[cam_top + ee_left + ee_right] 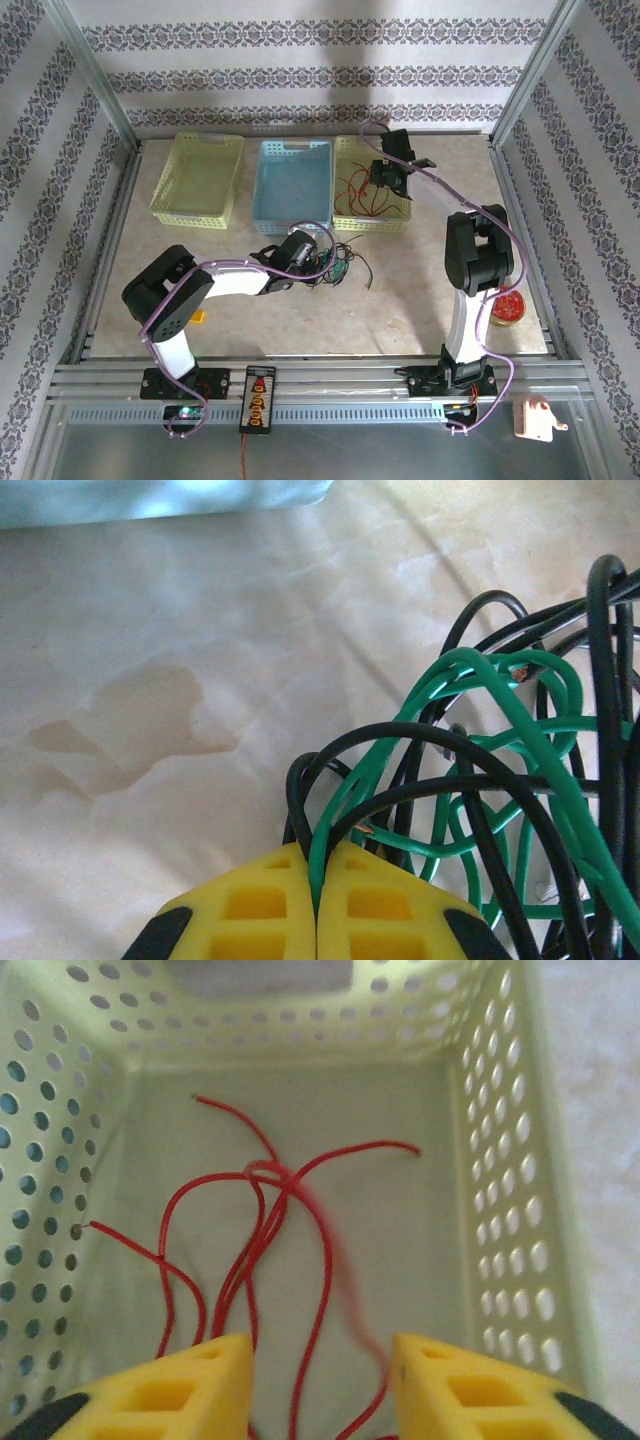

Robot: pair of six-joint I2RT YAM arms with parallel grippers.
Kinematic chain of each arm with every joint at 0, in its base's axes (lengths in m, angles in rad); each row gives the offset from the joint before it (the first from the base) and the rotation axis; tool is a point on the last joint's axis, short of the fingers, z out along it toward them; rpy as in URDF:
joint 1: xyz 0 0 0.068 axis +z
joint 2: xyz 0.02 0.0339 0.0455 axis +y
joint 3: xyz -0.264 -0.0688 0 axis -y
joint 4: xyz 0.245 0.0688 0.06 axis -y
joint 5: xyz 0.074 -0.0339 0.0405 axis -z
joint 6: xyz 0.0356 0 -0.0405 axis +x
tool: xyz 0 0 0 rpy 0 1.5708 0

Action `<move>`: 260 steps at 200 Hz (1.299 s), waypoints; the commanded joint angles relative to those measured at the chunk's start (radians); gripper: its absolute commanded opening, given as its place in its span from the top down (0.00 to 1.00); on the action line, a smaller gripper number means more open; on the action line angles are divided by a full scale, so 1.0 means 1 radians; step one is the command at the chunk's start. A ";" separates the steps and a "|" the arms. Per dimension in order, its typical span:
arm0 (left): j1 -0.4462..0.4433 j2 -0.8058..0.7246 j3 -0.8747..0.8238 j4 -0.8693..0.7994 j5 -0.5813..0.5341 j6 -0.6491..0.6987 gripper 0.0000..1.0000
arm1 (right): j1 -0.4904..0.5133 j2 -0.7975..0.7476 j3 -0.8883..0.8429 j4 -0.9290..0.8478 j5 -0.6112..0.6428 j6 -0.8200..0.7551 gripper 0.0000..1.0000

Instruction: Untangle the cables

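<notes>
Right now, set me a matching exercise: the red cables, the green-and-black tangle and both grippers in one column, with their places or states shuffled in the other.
Column one
1. red cables
2. green-and-black tangle
3. left gripper
4. right gripper

Column two
A. open, over the rightmost basket
B. on the table
C. lying inside the rightmost basket
D. shut on a green cable

Pairs: 1-C, 2-B, 3-D, 4-A
</notes>
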 commanded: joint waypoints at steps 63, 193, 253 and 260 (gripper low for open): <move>-0.010 -0.015 -0.018 -0.049 0.009 0.025 1.00 | 0.005 -0.435 -0.311 0.065 -0.027 0.015 0.37; -0.011 -0.058 -0.052 -0.027 0.075 0.049 1.00 | 0.247 -0.578 -0.745 0.130 -0.505 0.130 0.53; -0.011 -0.063 -0.044 -0.036 0.069 0.054 1.00 | 0.263 -0.555 -0.735 0.114 -0.469 0.116 0.65; -0.011 -0.063 -0.045 -0.037 0.069 0.052 1.00 | 0.265 -0.554 -0.738 0.116 -0.470 0.116 0.69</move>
